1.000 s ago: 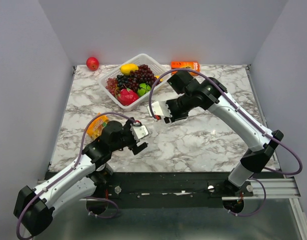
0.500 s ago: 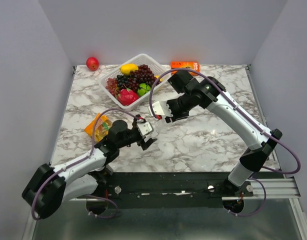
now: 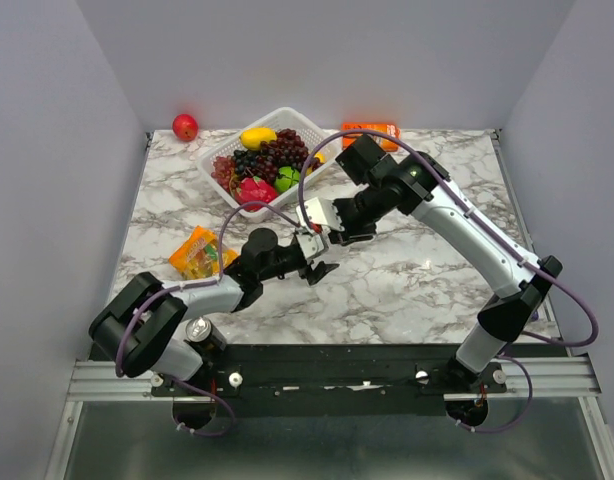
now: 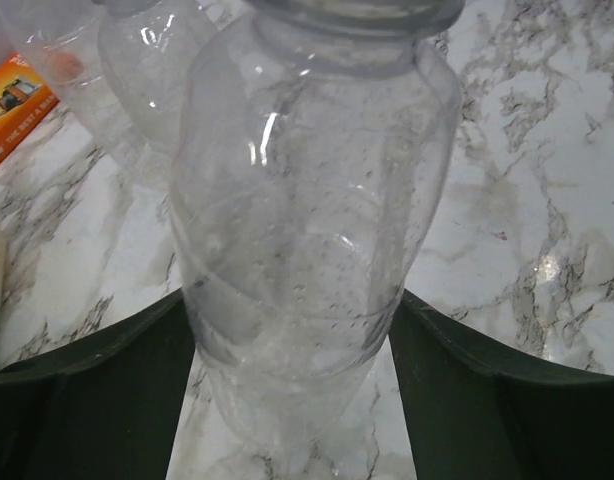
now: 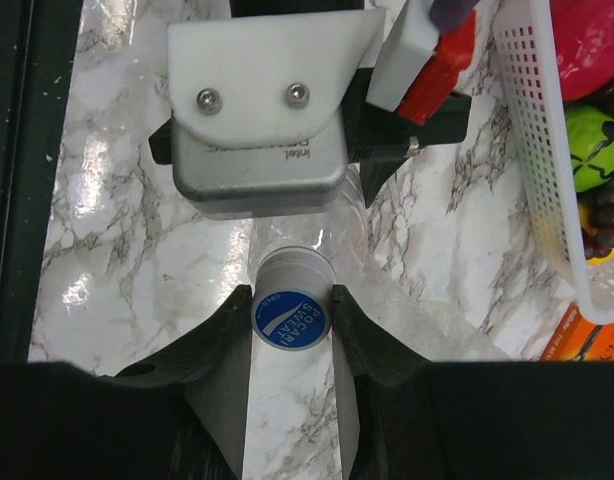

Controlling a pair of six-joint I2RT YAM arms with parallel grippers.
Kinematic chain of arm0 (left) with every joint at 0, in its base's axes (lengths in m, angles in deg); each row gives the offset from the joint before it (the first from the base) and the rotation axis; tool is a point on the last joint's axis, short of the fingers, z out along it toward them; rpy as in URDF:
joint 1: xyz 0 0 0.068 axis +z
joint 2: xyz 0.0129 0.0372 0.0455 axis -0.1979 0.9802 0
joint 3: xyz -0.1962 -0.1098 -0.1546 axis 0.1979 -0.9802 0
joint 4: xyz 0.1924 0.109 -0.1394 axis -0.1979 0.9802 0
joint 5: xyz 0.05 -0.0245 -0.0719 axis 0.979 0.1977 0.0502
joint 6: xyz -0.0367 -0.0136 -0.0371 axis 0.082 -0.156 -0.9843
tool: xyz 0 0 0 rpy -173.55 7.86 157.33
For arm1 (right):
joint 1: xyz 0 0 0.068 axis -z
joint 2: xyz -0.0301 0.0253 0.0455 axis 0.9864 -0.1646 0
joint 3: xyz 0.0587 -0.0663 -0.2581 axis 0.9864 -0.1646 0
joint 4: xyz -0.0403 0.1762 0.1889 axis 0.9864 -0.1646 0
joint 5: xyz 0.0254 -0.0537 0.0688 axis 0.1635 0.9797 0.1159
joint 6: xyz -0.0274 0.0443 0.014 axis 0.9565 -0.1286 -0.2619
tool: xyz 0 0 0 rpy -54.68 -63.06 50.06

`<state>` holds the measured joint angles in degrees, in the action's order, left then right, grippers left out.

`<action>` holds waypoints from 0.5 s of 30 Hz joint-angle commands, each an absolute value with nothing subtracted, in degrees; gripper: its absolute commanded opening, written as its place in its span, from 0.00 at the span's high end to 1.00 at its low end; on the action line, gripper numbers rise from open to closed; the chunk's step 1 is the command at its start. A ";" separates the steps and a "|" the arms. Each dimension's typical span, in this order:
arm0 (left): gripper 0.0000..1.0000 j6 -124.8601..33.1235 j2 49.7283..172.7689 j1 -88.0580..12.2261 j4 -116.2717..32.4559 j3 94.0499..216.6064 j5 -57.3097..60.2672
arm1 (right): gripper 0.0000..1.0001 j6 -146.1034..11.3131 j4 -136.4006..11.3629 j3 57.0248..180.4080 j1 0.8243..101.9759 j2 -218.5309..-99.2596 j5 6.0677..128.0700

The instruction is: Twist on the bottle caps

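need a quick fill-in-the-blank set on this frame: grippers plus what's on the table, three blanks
1. The right gripper pinches a ___ bottle cap with white lettering.
2. The left gripper has one finger on either side of a clear plastic ___.
3. The white basket at the back of the table holds ___.

Missing words: blue; bottle; fruit.

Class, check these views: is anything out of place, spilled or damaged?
One red apple lies at the far left corner of the table, outside the white basket holding the other fruit. Nothing looks spilled.
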<state>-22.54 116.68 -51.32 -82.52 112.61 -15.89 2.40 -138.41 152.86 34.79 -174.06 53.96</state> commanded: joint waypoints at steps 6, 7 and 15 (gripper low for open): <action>0.23 -28.30 120.04 -54.04 -89.64 114.62 -21.99 | 0.73 -5.90 -149.29 158.38 36.58 -178.97 50.98; 0.22 -28.49 120.22 -53.96 -89.64 114.36 -21.73 | 0.72 -6.35 -149.37 158.83 37.02 -180.02 50.72; 0.18 -28.75 122.06 -54.04 -91.31 112.95 -17.07 | 0.67 -7.41 -149.02 159.54 37.46 -181.79 49.66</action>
